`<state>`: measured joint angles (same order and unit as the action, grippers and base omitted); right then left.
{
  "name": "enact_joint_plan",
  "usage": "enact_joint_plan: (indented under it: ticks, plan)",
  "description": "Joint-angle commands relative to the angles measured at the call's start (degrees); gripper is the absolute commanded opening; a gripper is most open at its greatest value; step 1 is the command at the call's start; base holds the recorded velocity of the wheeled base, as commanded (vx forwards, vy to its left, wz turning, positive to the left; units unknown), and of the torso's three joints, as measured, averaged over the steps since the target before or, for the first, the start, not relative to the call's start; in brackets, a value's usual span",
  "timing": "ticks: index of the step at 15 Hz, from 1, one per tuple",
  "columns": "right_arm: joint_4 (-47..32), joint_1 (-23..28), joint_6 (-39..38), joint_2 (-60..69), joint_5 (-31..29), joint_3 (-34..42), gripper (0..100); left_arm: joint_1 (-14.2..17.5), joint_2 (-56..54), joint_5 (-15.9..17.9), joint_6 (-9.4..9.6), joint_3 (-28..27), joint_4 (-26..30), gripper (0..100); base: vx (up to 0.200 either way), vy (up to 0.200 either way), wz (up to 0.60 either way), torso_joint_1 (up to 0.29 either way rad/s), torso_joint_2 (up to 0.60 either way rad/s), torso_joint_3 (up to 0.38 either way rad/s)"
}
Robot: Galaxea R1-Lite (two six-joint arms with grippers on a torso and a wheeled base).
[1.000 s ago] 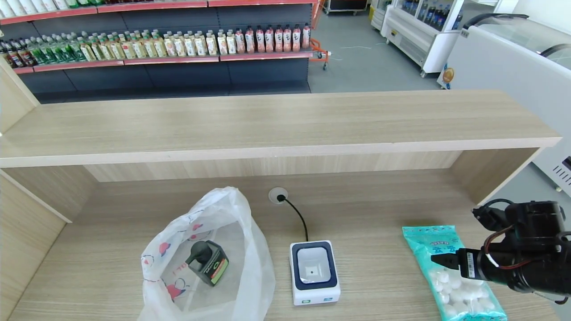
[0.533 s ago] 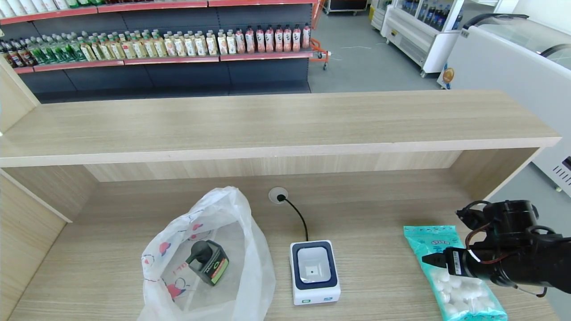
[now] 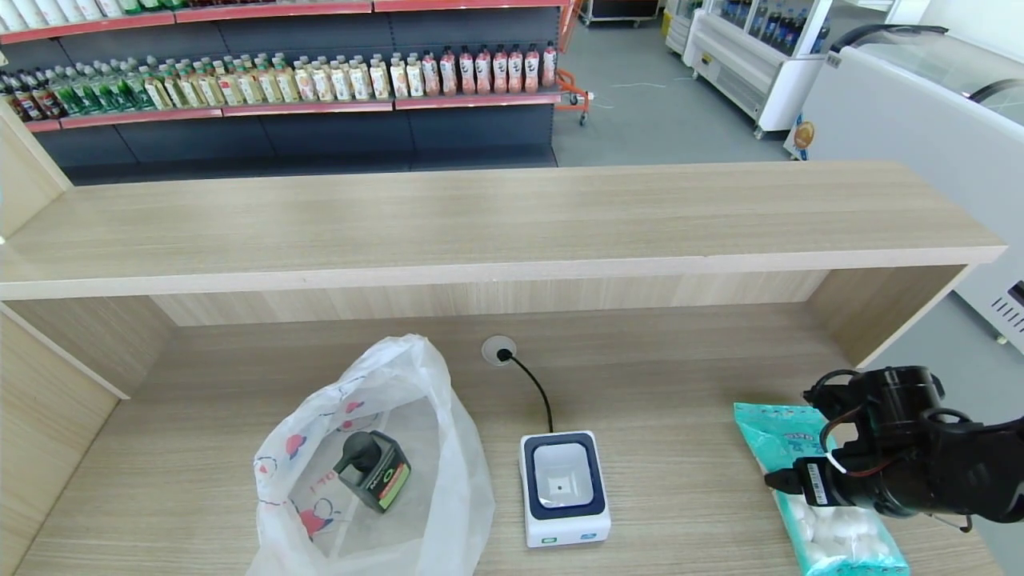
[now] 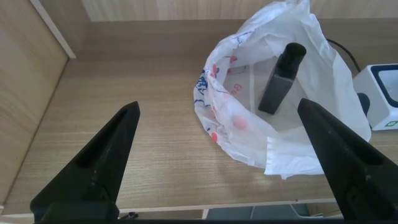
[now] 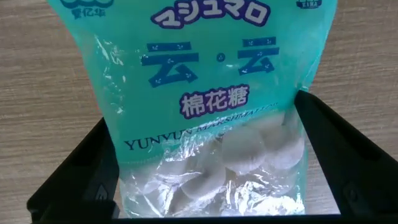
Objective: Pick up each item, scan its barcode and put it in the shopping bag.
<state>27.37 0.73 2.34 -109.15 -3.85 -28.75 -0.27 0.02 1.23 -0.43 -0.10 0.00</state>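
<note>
A teal bag of marshmallows (image 3: 772, 432) lies flat on the right side of the counter. My right gripper (image 3: 788, 488) is low over its middle. In the right wrist view the right gripper (image 5: 202, 112) is open, one finger on each side of the marshmallow bag (image 5: 205, 81), close to its edges. The white plastic shopping bag (image 3: 432, 416) stands open at the left, with a black bottle (image 3: 372, 470) inside. A white scanner (image 3: 564, 488) sits between the two bags. My left gripper (image 4: 217, 162) hangs open near the shopping bag (image 4: 280, 143).
The scanner's black cable (image 3: 534, 388) runs back to a round hole (image 3: 499, 350) in the counter. A raised wooden ledge (image 3: 496, 232) spans the back, and side walls (image 3: 56, 416) close in the left and the far right.
My right arm has moved left and come down over the marshmallow bag. The bag's top end has shifted slightly to the right. The shopping bag and scanner are unmoved.
</note>
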Motion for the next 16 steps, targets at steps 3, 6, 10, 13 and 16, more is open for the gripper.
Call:
enact_joint_plan:
  ticks: [3,6,10,13,16]
  plan:
    - [0.1,0.1,0.3,-1.1,-0.5,1.1,0,0.0,0.0,0.0,-0.01,0.0,0.0,100,0.0,0.0,0.0,0.0,0.0,0.0]
    - [0.1,0.1,0.5,-1.1,-3.3,1.2,0,-0.1,0.0,0.0,-0.01,0.0,0.0,100,0.0,0.0,0.0,0.0,0.0,0.0]
    - [0.0,0.1,0.5,0.3,-3.4,1.2,0,-0.1,0.0,0.0,-0.01,0.0,0.0,100,0.0,0.0,0.0,0.0,0.0,0.0]
    - [0.0,-1.3,2.1,7.9,-0.6,1.9,0,0.0,0.0,0.0,-0.01,0.0,0.0,100,0.0,0.0,0.0,0.0,0.0,0.0]
    - [-1.3,-1.6,5.3,14.9,2.5,4.1,0,-0.1,0.0,0.0,-0.01,-0.1,0.0,100,0.0,0.0,0.0,0.0,0.0,0.0]
